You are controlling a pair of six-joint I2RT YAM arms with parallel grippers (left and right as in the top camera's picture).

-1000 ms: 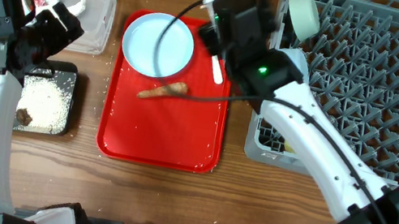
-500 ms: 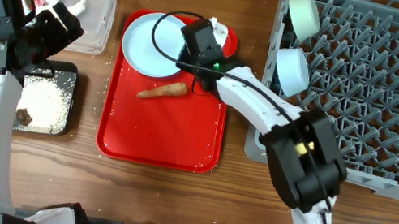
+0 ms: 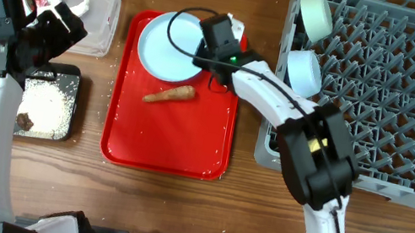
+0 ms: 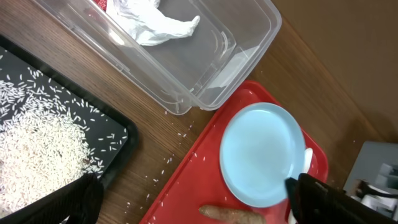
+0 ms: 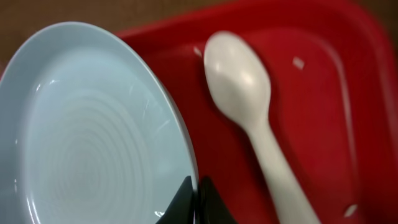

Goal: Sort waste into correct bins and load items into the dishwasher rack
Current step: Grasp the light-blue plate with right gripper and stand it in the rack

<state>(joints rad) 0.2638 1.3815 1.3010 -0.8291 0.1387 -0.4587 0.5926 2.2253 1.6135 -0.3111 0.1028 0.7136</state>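
Red tray (image 5: pixel 311 37): spoon (image 5: pixel 239 68) beside plate (image 5: pixel 81 137) plain in right-wrist view, hidden overhead.

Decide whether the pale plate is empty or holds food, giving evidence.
Empty: the plate is bare in every view; the carrot piece lies apart on the red tray.

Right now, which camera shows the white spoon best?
Right wrist: the spoon lies close up on the red tray beside the plate. Overhead, the right arm hides it; left wrist catches only a white sliver past the plate.
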